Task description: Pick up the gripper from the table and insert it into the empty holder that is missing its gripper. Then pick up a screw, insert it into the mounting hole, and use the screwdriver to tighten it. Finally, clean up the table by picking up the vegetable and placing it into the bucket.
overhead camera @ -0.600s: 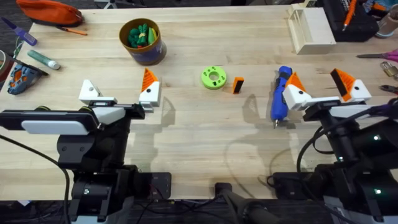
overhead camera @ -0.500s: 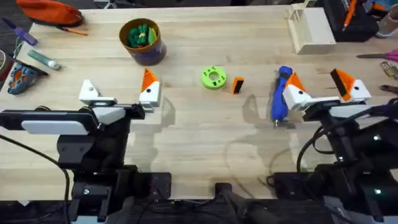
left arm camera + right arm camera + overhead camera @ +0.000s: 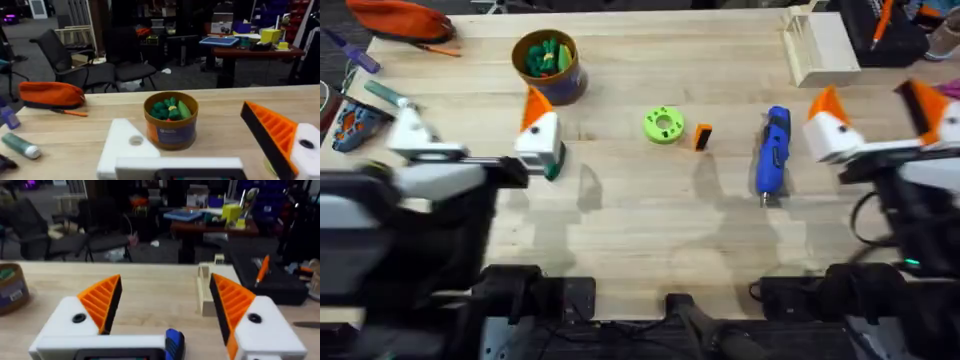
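The small orange block [image 3: 702,136] with its black face stands on the table right of a green disc [image 3: 663,125]. My left gripper [image 3: 475,138] hangs open at the left; its outer white mount is the empty holder [image 3: 415,133] [image 3: 125,147], while its inner mount carries an orange tip [image 3: 272,134]. A dark green vegetable [image 3: 552,171] peeks out beside that inner mount. The blue screwdriver [image 3: 774,152] [image 3: 174,340] lies left of my open right gripper [image 3: 880,120] [image 3: 165,310], which has both orange tips. The bucket [image 3: 548,66] [image 3: 170,122] holds green pieces.
An orange pouch [image 3: 400,17] [image 3: 50,93] and a marker [image 3: 388,93] lie at the far left. A wooden box [image 3: 817,45] [image 3: 205,287] stands at the back right, with dark tools beyond it.
Both arms have risen and show larger. The left gripper moved left, uncovering the dark green vegetable. The right gripper moved right, away from the screwdriver.
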{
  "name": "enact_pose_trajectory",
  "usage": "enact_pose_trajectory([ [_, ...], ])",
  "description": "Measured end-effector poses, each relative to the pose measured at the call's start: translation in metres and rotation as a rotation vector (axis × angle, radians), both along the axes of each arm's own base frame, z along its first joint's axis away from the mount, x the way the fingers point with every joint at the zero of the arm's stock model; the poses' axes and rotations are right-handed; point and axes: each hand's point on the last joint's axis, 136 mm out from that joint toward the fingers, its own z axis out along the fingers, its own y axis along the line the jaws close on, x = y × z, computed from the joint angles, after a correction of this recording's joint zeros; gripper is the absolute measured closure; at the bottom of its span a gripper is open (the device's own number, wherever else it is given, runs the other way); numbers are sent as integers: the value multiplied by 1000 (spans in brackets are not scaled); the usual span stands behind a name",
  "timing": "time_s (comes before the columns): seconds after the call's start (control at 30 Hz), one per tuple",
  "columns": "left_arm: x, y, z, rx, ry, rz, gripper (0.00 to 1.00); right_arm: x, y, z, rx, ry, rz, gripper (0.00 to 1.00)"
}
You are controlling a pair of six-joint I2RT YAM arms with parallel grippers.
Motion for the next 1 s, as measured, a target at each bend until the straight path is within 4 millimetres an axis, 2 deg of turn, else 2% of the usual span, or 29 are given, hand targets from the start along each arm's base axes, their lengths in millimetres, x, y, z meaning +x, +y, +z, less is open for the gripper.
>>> enact_pose_trajectory([
  [0.07, -6, 2, 14, 9, 54, 9, 15, -6, 0, 19, 1, 3, 0, 8],
  [0.17, -9, 2, 26, 22, 174, 12, 15, -11, 0, 38, 1, 60, 0, 8],
  [0.23, -7, 3, 31, 27, 265, 12, 16, -11, 0, 41, 2, 139, 0, 8],
  [0.33, -1, 3, 32, 30, 386, 10, 16, -7, 0, 35, 4, 295, 0, 8],
  [0.43, 6, 2, 23, 34, 515, 8, 15, -3, 0, 24, 5, 472, 0, 9],
  [0.57, 12, 2, 2, 36, 696, 5, 15, 0, 0, 9, 7, 681, 0, 8],
  [0.6, 13, 2, -4, 38, 741, 3, 16, 1, 0, 6, 8, 732, 0, 9],
  [0.63, 18, 2, -21, 41, 852, 1, 15, 6, 0, -2, 9, 846, 0, 8],
  [0.77, 24, 2, -39, 42, 941, -1, 15, 14, 0, -13, 10, 946, 0, 9],
  [1.0, 27, 2, -52, 42, 1002, -2, 15, 19, 0, -28, 11, 1017, 0, 8],
])
